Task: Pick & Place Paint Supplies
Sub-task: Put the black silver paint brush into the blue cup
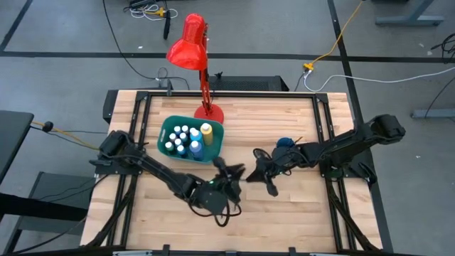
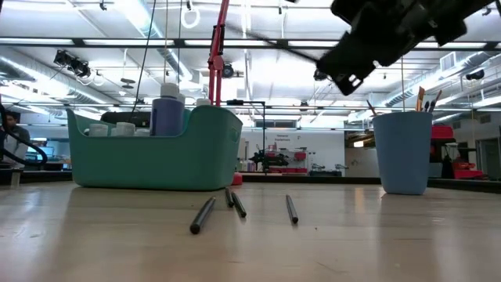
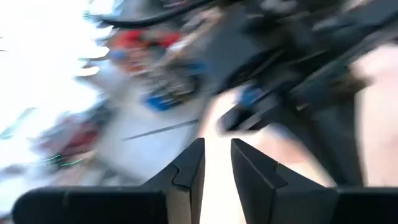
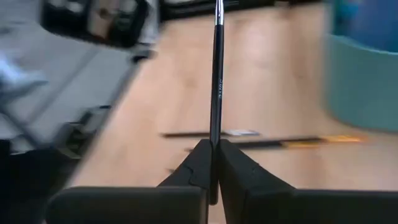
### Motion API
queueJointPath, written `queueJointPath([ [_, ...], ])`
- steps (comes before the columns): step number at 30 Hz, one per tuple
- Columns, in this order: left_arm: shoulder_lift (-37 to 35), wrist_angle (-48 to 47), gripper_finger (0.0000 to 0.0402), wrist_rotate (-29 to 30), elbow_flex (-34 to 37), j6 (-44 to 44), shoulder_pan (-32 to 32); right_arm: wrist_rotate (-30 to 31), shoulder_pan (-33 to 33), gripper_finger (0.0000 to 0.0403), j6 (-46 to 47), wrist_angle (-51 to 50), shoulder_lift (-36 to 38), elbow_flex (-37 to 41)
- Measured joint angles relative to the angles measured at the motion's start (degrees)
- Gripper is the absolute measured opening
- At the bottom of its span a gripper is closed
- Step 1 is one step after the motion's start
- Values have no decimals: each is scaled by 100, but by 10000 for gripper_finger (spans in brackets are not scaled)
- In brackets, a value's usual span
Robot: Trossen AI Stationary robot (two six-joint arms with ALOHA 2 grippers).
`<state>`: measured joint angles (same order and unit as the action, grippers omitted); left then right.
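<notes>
The right gripper (image 4: 214,163) is clenched on a thin brush (image 4: 216,81) whose long axis runs straight out past its fingertips, the blue cup (image 1: 286,145) probably nearest this arm, while the left gripper (image 3: 217,165) stands slightly parted, empty.

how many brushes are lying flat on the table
4: front brush, second brush and third brush by the teal bin, fourth brush towards the blue cup. A held brush is in the right gripper. Others may be hidden.
</notes>
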<state>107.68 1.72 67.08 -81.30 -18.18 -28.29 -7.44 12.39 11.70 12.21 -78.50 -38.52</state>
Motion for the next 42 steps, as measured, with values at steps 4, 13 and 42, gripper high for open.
queueJointPath([
  [4,-2,337,95,1782,4,-670,-281,870,1,18,-59,-1124,689,0],
  [13,-461,978,109,2154,7,-548,-860,1604,534,18,-483,-1910,2531,34],
  [42,-624,3351,110,-4295,507,289,1026,1540,920,20,-1824,858,3163,1023],
])
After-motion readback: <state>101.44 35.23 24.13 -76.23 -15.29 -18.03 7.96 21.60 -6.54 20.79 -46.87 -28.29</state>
